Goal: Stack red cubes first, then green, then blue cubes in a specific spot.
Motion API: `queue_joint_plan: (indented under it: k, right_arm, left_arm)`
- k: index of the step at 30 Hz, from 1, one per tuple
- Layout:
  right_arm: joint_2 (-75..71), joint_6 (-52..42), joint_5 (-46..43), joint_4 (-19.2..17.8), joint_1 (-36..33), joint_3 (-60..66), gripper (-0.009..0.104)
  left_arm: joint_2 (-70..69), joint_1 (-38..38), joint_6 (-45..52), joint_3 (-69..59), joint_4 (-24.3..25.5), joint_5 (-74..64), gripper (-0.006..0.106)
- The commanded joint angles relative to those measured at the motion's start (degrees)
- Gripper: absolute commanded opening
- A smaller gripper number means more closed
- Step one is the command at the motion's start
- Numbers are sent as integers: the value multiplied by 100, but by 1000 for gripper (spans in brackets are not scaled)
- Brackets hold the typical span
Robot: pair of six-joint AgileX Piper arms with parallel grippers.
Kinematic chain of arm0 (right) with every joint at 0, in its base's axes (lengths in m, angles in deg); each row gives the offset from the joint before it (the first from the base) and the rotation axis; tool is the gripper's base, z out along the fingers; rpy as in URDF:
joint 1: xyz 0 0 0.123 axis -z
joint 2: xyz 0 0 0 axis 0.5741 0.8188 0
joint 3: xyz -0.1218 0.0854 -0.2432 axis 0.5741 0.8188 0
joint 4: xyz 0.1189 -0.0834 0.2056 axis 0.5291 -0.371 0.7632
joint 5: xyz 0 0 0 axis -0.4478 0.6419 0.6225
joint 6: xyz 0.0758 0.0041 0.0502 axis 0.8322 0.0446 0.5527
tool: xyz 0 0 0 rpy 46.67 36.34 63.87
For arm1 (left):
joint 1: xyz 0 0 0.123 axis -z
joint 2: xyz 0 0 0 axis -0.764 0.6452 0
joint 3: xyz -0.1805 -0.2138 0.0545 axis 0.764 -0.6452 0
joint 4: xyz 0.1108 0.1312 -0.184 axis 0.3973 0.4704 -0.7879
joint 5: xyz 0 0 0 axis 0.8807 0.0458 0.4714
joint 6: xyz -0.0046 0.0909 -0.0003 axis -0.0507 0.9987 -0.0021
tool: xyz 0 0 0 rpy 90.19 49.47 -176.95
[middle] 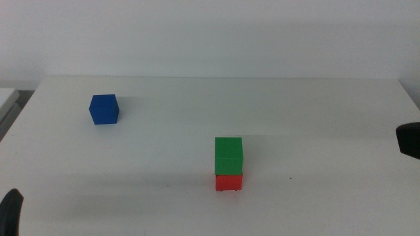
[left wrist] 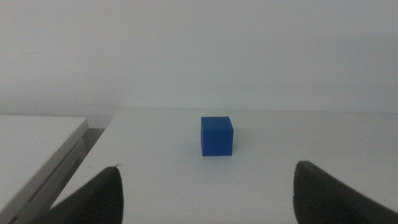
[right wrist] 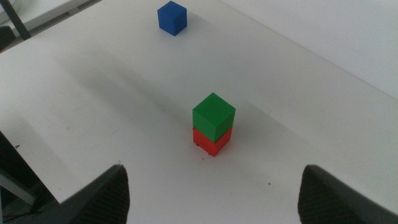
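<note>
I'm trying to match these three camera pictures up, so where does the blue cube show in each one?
Middle view: blue cube sits alone upper left, far from the stack.
Left wrist view: blue cube sits near the centre, straight ahead between the open left tool's jaws.
Right wrist view: blue cube near the top, beyond the stack.
Shared landmark: green cube on red cube, absent from the left wrist view.

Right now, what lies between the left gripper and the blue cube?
Only bare white table separates the open left gripper from the blue cube, seen in the left wrist view.
</note>
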Motion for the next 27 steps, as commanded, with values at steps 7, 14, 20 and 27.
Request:
queue_joint_plan:
  k: [7,14,20,27]
  right_arm:
    - [57,-72,-7,131,34,25,93]
    - [57,-72,-6,131,34,14,93]
    - [57,-72,-6,131,34,14,93]
    - [57,-72,-6,131,34,14,93]
  left_arm:
    - [-15,-2,-1,4,11,66,94]
    - [462,-2,-28,390,-61,54,94]
    - [2949,-2,-28,2569,-61,-336,94]
    - [5402,-2,-28,4621,-118,-1734,94]
